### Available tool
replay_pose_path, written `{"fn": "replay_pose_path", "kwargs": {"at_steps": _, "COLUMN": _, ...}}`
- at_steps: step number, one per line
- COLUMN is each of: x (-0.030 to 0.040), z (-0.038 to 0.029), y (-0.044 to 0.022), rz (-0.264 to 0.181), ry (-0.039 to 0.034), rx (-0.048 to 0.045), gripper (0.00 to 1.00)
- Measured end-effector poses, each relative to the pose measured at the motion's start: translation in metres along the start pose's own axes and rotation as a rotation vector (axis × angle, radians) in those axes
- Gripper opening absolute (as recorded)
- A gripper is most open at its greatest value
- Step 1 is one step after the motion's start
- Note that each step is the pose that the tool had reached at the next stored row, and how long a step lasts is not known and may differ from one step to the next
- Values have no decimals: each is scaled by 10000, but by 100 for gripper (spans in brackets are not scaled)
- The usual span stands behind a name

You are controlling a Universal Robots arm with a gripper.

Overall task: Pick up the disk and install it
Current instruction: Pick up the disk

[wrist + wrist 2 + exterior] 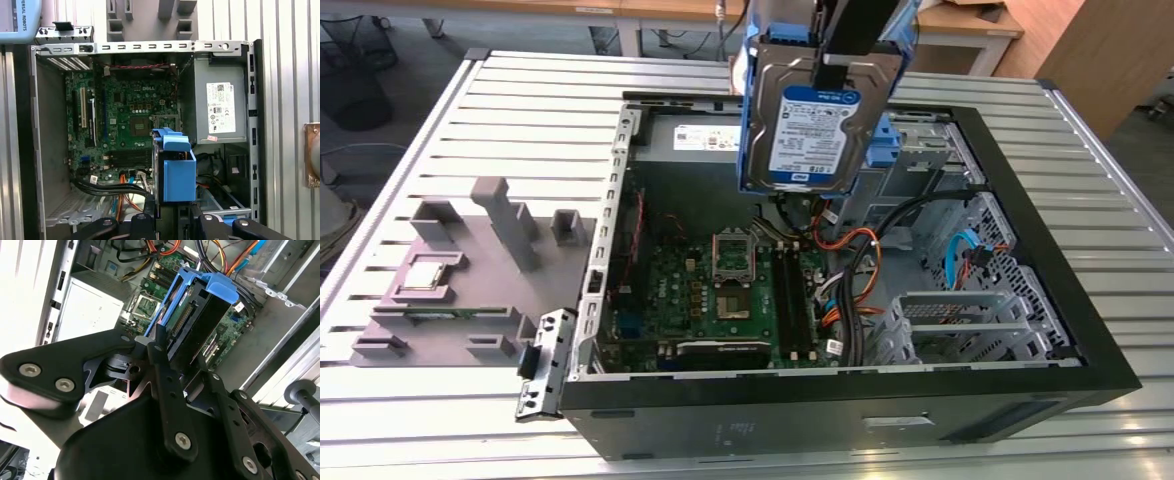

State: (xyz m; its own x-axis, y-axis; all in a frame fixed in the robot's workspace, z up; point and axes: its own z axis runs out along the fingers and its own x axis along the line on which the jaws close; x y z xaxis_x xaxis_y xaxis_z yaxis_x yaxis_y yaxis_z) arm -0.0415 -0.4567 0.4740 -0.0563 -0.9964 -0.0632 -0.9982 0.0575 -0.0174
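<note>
Holding disk point(811, 125) clamped in gripper point(834, 72), upright, well above open case point(854, 420). In exterior view, showing labelled face; in second wrist view, connector edge between fingers point(161, 347); in first wrist view, blue carrier end over motherboard point(130, 115), beside power supply point(220, 105).

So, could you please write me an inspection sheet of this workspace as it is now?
Surface: grey slatted metal table, carrying an open black computer case.
Job's things: silver metal hard disk in bright blue plastic carrier, held on edge above the case, not installed.
Clutter: grey plastic fixture board on the exterior view's left.
Grippers: black claw shut on the disk.
Cables: orange, blue and black cables inside the case.
Surroundings: wooden desks behind the table.
</note>
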Motion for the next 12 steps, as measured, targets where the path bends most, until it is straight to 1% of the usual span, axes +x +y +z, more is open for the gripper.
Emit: {"fn": "replay_pose_path", "kwargs": {"at_steps": 12, "x": 243, "z": -15, "y": -14, "rz": 0, "ry": 0, "rx": 0, "gripper": 35}}
